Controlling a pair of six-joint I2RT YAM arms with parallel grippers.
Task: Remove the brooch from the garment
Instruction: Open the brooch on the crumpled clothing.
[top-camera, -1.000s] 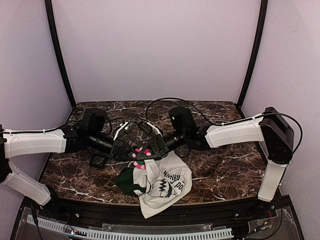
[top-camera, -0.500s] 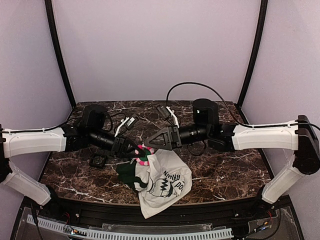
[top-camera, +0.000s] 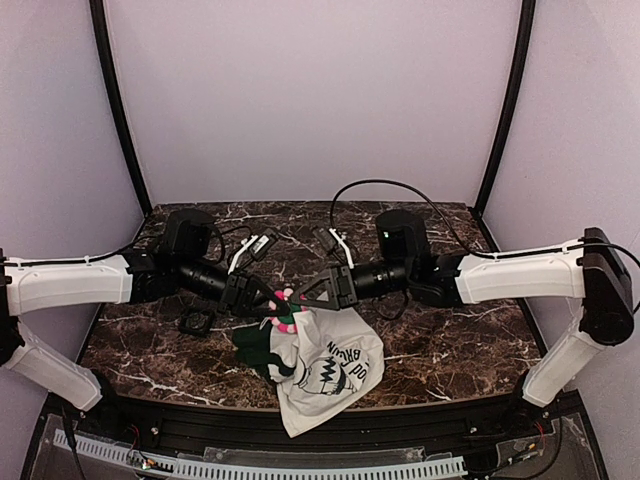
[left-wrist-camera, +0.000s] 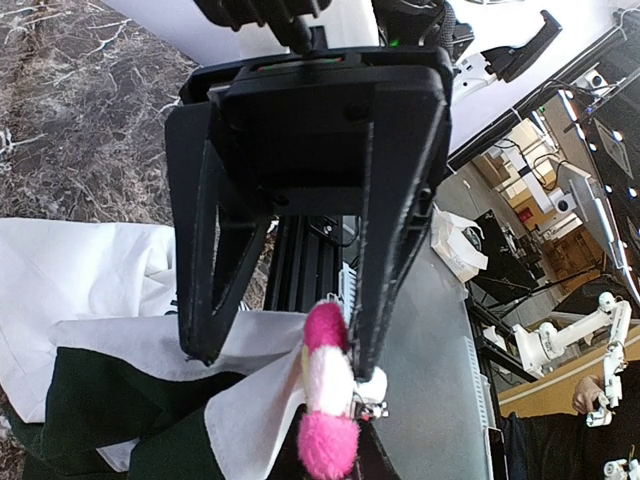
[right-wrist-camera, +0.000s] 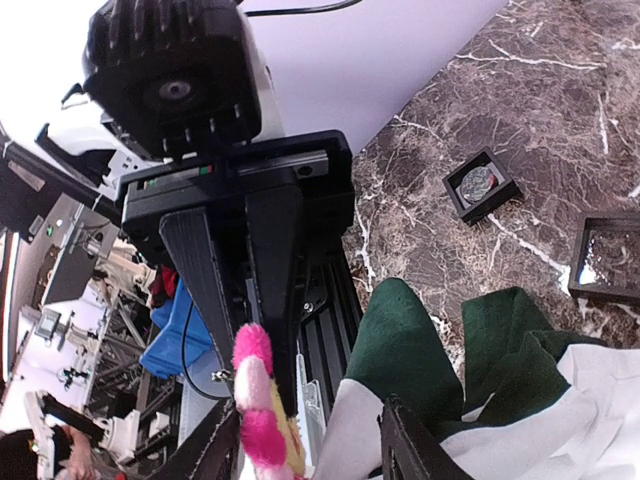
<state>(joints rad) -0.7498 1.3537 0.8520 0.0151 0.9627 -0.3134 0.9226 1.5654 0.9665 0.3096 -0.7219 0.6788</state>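
The pink and white brooch (top-camera: 283, 310) is pinned to the white garment (top-camera: 330, 365), whose top edge is lifted off the marble. My left gripper (top-camera: 270, 303) is shut on the brooch (left-wrist-camera: 328, 400) at its tips. My right gripper (top-camera: 300, 297) is open and faces the left one, its fingers (left-wrist-camera: 385, 300) on either side of the brooch, one close to the pin's back. In the right wrist view the brooch (right-wrist-camera: 255, 405) hangs at the left gripper's tips, with the green sleeve (right-wrist-camera: 400, 340) beside it. The rest of the shirt lies crumpled near the front edge.
Small black square frames lie on the marble behind the shirt (right-wrist-camera: 482, 184) (right-wrist-camera: 607, 258), and one by the left arm (top-camera: 197, 322). A black rail (top-camera: 300, 430) runs along the table's front edge. Cables loop over both wrists.
My right gripper left the brooch, drew back to the right with its jaws open, and has now come left again to the brooch. The left gripper has kept its hold and barely moved.
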